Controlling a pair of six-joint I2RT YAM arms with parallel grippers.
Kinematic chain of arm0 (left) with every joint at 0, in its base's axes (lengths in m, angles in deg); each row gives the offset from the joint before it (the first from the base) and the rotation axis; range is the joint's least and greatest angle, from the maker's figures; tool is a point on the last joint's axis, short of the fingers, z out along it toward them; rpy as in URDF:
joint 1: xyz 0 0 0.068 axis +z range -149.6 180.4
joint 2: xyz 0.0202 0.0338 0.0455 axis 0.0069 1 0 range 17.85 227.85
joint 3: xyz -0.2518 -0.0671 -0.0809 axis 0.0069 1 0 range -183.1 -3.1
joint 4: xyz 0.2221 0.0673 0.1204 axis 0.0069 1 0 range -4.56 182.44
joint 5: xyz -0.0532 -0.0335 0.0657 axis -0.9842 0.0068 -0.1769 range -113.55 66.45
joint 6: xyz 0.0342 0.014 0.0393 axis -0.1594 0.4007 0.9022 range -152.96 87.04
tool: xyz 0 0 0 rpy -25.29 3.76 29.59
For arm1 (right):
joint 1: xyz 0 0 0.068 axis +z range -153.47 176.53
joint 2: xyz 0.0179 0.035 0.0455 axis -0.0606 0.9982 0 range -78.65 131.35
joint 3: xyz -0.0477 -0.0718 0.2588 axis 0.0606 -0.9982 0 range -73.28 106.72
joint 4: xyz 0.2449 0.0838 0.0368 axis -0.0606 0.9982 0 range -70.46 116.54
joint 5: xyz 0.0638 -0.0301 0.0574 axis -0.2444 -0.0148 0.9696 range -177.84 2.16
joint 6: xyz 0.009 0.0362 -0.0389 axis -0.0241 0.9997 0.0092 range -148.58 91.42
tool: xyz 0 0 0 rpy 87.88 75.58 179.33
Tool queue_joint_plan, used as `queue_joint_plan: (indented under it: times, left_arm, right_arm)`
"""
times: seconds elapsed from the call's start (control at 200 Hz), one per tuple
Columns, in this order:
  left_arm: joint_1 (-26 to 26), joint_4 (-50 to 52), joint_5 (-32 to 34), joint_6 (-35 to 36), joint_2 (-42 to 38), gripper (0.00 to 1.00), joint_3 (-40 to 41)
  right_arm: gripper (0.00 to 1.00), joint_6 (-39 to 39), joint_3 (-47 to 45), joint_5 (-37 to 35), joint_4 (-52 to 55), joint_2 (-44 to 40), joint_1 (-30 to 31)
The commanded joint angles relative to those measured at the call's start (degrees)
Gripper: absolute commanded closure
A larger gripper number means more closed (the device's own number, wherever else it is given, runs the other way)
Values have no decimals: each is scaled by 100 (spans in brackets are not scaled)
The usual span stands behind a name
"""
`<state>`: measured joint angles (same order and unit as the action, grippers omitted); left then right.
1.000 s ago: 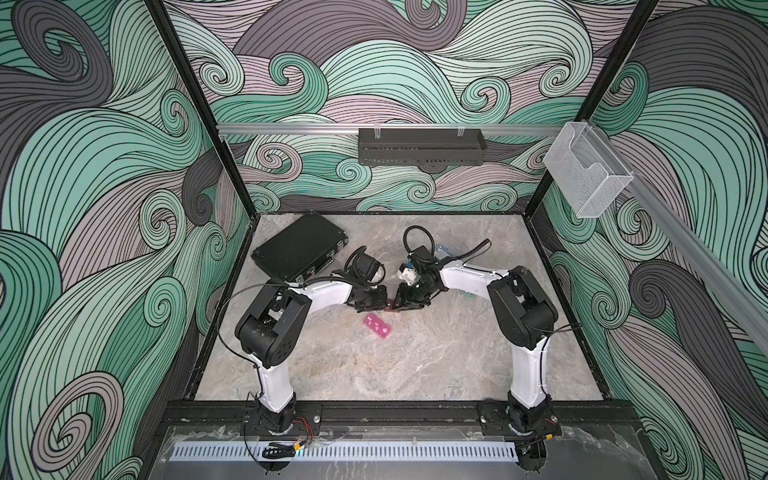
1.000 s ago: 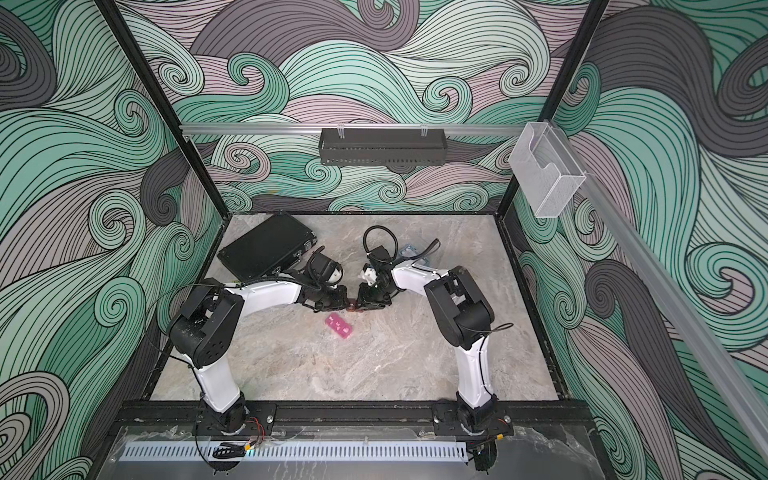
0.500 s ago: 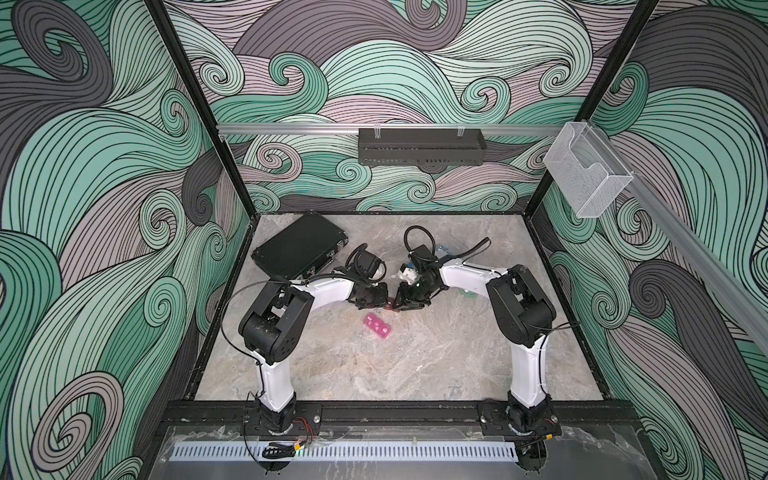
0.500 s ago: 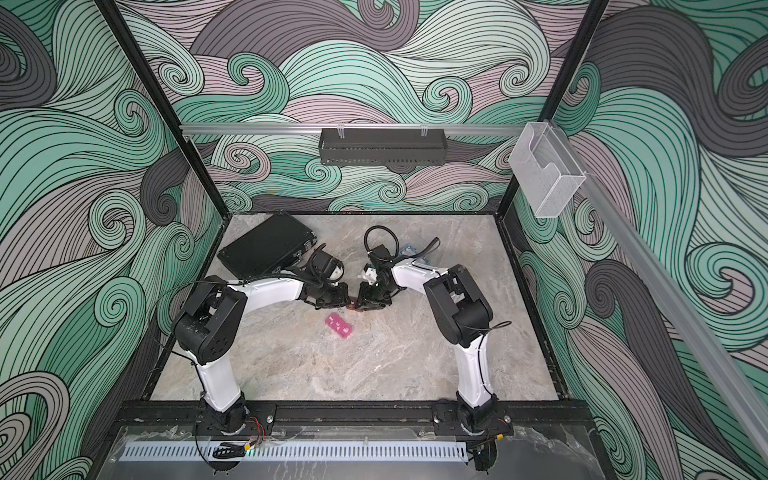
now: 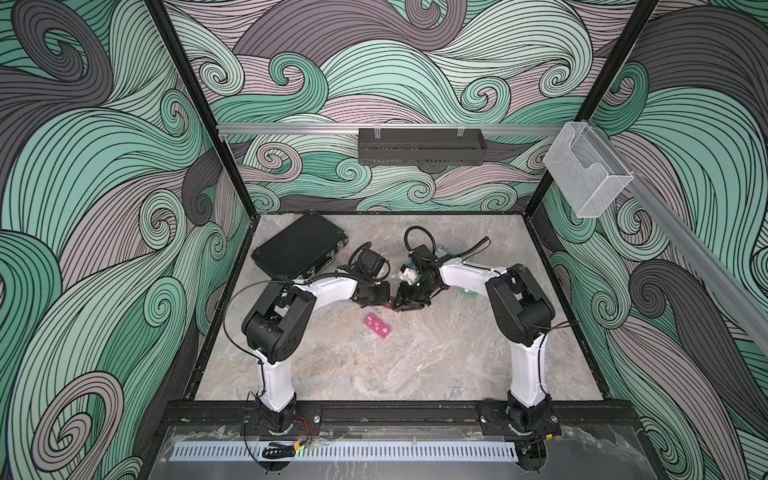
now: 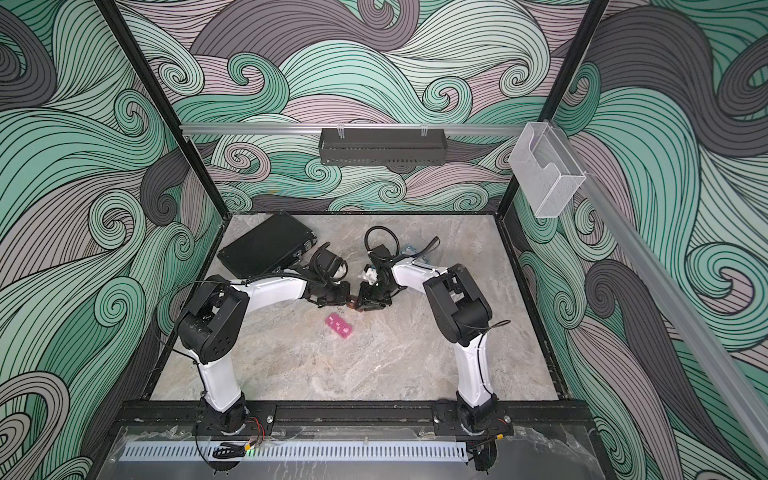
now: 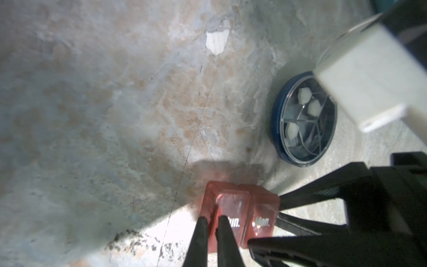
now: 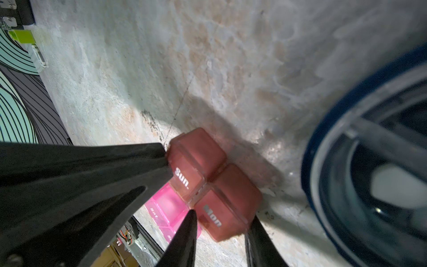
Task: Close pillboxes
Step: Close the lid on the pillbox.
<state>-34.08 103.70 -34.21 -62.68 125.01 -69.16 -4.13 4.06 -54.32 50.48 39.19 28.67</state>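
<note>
Two grippers meet at the brown pillbox (image 5: 389, 306), central on the table (image 5: 415, 365) in both top views; pink pillbox (image 5: 377, 327) just beside.
Left wrist: left gripper (image 7: 213, 220) jaws nearly closed, resting against the Sun cell.
Right wrist: right gripper (image 8: 221, 218) jaws part-open, clamping the Mon cell; dark-blue round pillbox (image 8: 369, 161) near.

Walls (image 5: 104, 208) printed with swirling waves in teal, mauve and dark grey are enclosing the space on three sides in both top views. Black posts (image 5: 200, 104) are standing at the back corners. A silver rail (image 5: 291, 128) is running across the back wall and carrying a black slotted tray (image 5: 419, 147). A white wire-mesh holder (image 5: 582, 174) is hanging from the rail along the right-hand wall. A counter (image 5: 374, 365) with a grey-beige marble look is forming the base. A black bar (image 5: 395, 411) is edging its front, with a white slotted strip (image 5: 374, 451) lying just beyond. Even light is filling the space.
</note>
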Motion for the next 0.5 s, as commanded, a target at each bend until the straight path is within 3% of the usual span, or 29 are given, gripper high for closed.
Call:
queue_joint_plan:
  times: [0.0,0.33,0.495]
  left_arm:
    - [-340,455,118,15,614,93,309]
    - [-463,344,125,-126,607,95,489]
    - [-454,565,237,-116,99,81,340]
  right_arm:
    - [65,-44,27,-100,-348,367,130]
    - [65,-49,27,-73,-349,419,118]
    - [65,-76,-15,-74,-296,177,114]
